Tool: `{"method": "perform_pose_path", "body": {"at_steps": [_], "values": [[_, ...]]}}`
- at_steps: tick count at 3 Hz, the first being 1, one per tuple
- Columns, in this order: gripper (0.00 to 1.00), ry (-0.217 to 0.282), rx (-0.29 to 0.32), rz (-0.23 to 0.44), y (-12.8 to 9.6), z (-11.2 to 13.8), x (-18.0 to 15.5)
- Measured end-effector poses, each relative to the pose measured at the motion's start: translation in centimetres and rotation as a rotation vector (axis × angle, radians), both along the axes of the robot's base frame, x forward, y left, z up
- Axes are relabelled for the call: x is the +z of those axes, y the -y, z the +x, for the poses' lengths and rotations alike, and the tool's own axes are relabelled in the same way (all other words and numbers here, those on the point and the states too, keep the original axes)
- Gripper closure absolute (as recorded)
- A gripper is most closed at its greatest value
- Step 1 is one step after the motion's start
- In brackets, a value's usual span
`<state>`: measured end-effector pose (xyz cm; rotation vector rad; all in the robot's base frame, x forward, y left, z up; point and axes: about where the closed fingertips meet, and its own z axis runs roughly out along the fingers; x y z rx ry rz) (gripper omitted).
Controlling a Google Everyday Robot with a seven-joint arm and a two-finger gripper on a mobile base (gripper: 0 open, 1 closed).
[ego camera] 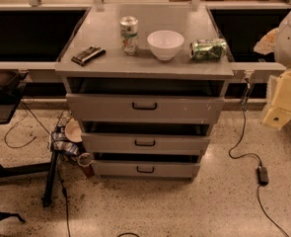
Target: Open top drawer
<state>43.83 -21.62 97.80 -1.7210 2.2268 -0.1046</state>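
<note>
1. The approach was in hand: the gripper (282, 100) hung at the right edge, well apart from the top drawer (184, 110). I could not tell whether it was open or closed.
2. Next, I judged, it had to reach the handle (144, 106) and pull.
3. Counted: three drawers, with the middle drawer (184, 143) and bottom drawer (174, 169); two cans, an upright can (129, 34) and a lying can (208, 49); one white bowl (165, 44).

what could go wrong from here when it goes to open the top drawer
1. The cream gripper sits at the right edge, far from the small black bar handle of the wide gray top drawer; the two narrower gray drawers below have like handles, so it might grab the wrong one.
2. The black cable hanging beside the cabinet could snag it.
3. A jolt might roll the green can lying on its side off the gray cabinet top.
</note>
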Motion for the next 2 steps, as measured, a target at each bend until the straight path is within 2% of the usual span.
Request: {"method": "perform_pose_path", "body": {"at_steps": [2], "values": [[0.0, 0.007, -0.012, 0.023, -0.7, 0.7, -1.3]]}}
